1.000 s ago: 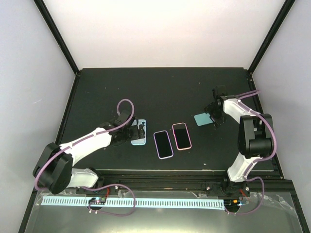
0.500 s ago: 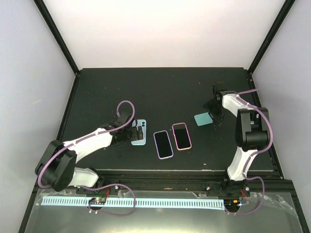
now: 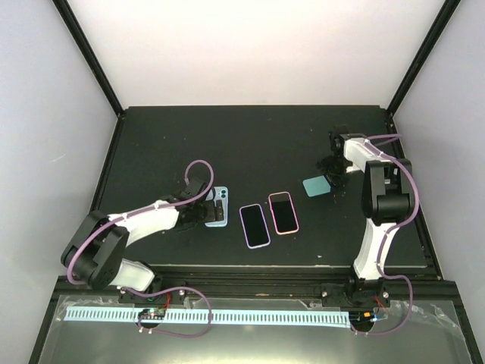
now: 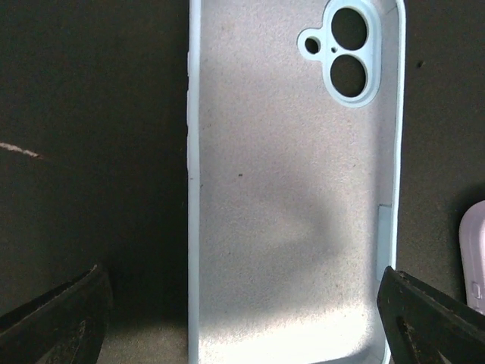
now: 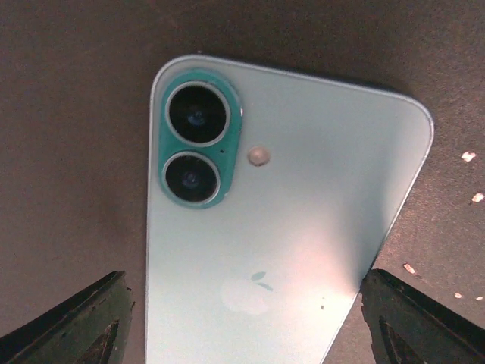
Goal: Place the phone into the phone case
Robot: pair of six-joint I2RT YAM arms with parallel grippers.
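From above, the black tabletop (image 3: pixel 250 144) carries four things in a loose row. The left end effector (image 3: pixel 206 211) sits low at the left edge of a pale blue phone case (image 3: pixel 220 217), which lies flat with its camera holes toward the far side. Just right of the case are a phone in a purple case (image 3: pixel 255 225) and a phone in a pink case (image 3: pixel 283 212), both screen up and side by side. Well to the right lies the teal phone (image 3: pixel 314 186), apart from the case, with the right end effector (image 3: pixel 334 176) just beside its right edge.

The left wrist camera looks straight down into the phone case (image 4: pixel 288 189), hollow side up and lying on the tabletop. The left end effector (image 4: pixel 242 322) is spread wide and grips nothing. One of its fingers (image 4: pixel 53 318) stands clear of the case's left rim, and the other is right at the right rim, though contact is hard to judge. A sliver of the purple case (image 4: pixel 476 258) shows at the right border.

The right wrist camera shows the phone (image 5: pixel 303 227) face down, its twin lenses and logo up. The right end effector (image 5: pixel 250 322) is also wide apart and holds nothing. Its fingers (image 5: pixel 76 318) flank the phone's lower end closely on both sides, and I cannot tell whether they touch it.
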